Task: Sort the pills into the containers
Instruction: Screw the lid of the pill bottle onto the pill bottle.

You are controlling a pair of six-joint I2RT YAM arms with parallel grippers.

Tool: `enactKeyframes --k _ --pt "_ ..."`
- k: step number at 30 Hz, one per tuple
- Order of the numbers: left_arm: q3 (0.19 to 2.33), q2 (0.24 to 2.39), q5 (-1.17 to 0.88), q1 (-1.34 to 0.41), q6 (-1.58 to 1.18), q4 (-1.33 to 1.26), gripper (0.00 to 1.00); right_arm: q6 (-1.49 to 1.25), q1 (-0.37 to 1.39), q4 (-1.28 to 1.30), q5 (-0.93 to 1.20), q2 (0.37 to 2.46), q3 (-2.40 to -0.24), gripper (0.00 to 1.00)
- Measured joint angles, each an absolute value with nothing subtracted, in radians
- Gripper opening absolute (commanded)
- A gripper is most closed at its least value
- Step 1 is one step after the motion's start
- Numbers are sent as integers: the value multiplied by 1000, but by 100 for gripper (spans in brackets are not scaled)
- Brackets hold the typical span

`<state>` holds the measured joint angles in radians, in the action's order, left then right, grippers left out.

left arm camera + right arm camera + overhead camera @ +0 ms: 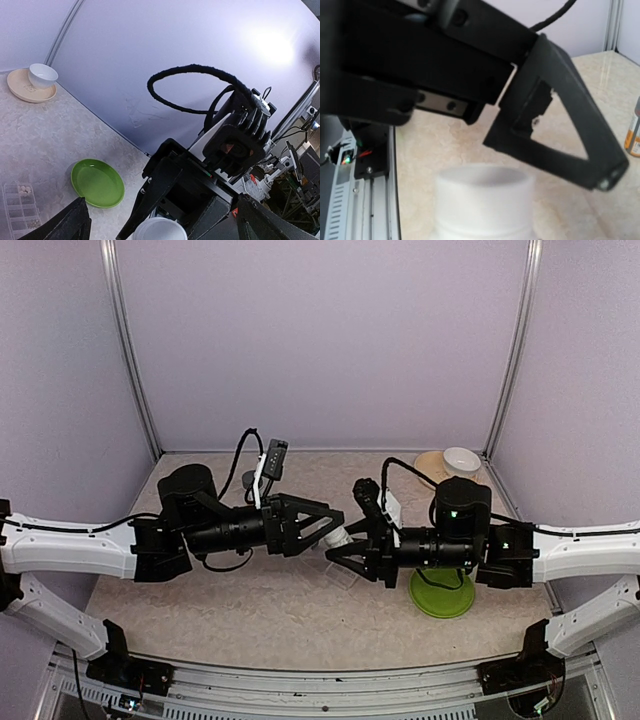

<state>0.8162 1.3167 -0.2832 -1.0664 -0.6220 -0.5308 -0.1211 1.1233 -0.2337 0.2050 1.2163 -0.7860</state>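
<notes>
Though indistinct overhead, pills in containers

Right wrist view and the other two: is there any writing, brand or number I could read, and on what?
No text can be read in any view.
Orange-labelled bottle, at the right wrist view's edge: label too blurred to read.
White bottle: no label shows.
</notes>
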Motion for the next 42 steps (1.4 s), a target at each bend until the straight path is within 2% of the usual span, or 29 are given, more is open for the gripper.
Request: enactKeyframes --k 18,42 --pt "815 1295 -305 -1062 -632 -530 99 -96 1123 -175 25 1191 -786 17" --pt "820 1328 -325 -1069 -632 -506 99 -89 1123 -174 23 1224 -789 16"
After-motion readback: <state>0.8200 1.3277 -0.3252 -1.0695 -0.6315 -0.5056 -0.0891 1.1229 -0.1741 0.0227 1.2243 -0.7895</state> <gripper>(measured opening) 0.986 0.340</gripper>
